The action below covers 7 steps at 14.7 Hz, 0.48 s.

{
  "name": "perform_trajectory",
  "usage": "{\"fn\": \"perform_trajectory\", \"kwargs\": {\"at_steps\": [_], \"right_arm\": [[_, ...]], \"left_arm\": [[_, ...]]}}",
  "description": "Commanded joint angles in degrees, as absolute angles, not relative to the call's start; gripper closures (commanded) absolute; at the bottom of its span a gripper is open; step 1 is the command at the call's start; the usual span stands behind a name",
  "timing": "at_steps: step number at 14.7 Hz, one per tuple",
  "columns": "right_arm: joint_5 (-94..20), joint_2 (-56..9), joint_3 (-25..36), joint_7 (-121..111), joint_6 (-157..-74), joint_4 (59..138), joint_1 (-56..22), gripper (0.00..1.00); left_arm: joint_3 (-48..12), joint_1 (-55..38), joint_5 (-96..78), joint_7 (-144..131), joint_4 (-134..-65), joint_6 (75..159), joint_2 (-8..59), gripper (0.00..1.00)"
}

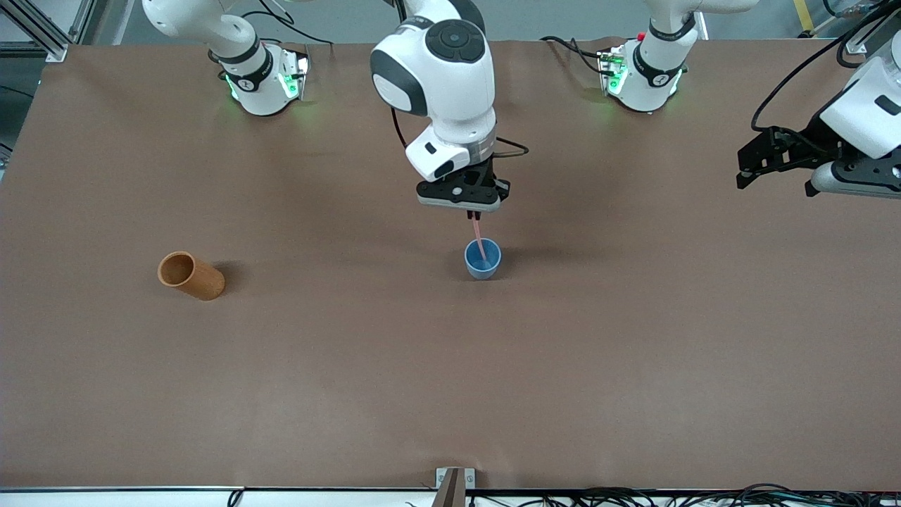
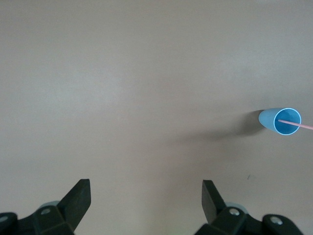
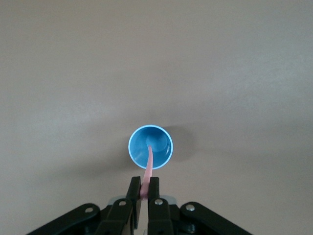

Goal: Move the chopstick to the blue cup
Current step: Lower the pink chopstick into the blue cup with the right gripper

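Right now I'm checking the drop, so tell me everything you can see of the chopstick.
The chopstick is a thin, straight pink stick with a smooth look. It hangs nearly upright, its top pinched between the shut fingers of the right gripper, directly over the blue cup. Its lower end reaches inside the cup, down toward the bottom; whether it touches there cannot be told.

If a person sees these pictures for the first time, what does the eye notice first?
The right gripper, over the table's middle, is shut on the pink chopstick, whose lower end is already inside the blue cup. An orange-brown cup stands toward the right arm's end. The left gripper waits open.
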State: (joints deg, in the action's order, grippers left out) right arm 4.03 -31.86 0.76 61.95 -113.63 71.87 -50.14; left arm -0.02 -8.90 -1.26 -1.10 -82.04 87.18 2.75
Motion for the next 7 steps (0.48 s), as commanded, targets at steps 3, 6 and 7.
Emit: {"fn": "perform_trajectory", "kwargs": {"at_steps": [3,6,7], "right_arm": [[4.92,-31.03,1.32,62.93,-113.82,72.86,-50.10,0.24],[4.83,-29.54,1.49,61.88,-113.38,72.60,-47.74,0.00],[4.75,-26.92,1.49,61.44,-113.03,73.03,-45.90,0.00]], "left_arm": [[0.26,-8.96,-1.41,-0.70,-81.04,87.01,2.90,0.00],[0.26,-9.05,-1.41,-0.88,-81.04,87.01,2.90,0.00],[0.26,-8.97,-1.75,-1.05,-81.04,86.92,2.90,0.00]]}}
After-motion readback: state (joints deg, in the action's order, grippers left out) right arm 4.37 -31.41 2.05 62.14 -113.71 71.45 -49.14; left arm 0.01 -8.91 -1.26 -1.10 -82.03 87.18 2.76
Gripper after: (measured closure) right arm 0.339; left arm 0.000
